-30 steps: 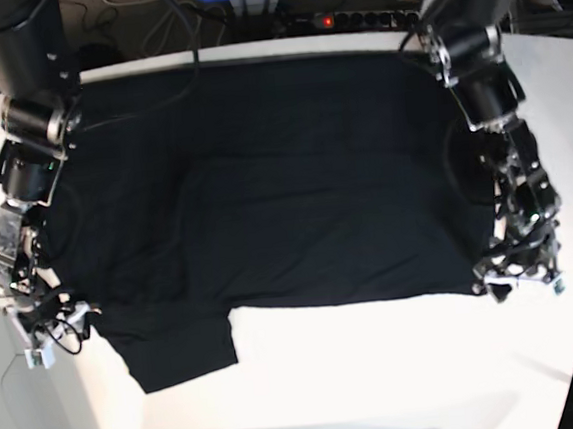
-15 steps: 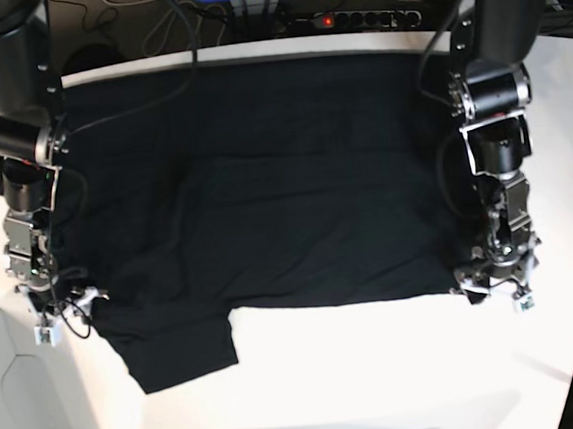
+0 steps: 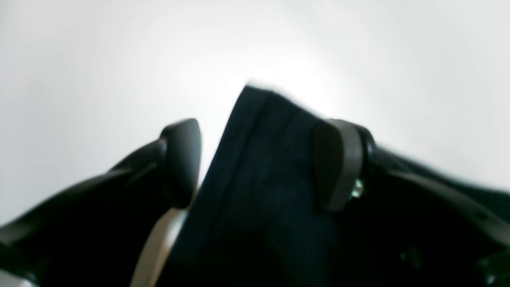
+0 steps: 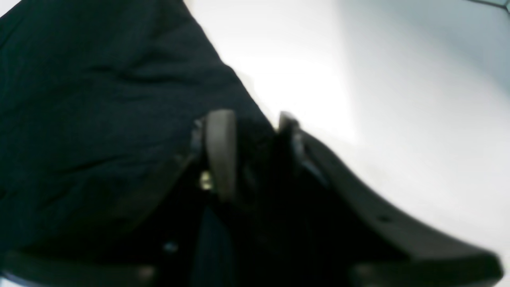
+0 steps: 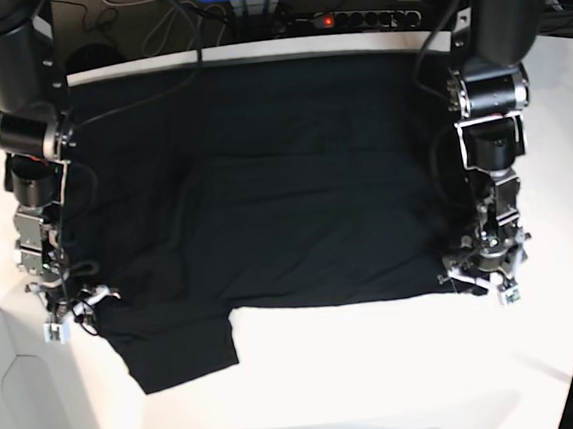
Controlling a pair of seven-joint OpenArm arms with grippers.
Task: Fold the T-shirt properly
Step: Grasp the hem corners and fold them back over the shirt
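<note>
— T-shirt [image 5: 266,206], where's it lying?

— Spread flat across the white table [image 5: 380,367], plain black side up. The far edge runs along the back of the table, and one sleeve hangs forward at the near left as I look at it, past the straight front hem.

— And the arms?

— One at each side of the cloth, both reaching down to its front corners. The left gripper [image 5: 483,276] is at the corner on my right. Its own camera shows the jaws standing wide apart, with a corner of the black fabric [image 3: 255,167] poking up between the two pads [image 3: 181,159]. The cloth sits against one pad and clear of the other, so nothing is pinched there.

— The other one?

— The right gripper [image 5: 72,312] is down on my left, at the edge just above the sleeve. Its camera is blurry, but the two fingers [image 4: 219,151] stand close together, with dark cloth [image 4: 99,103] filling the narrow gap right at the shirt's edge.

— So it has hold of it?

— I can't tell. The jaws are narrow and the fabric is between them, but whether they've actually clamped, the blur won't let me say.
</note>
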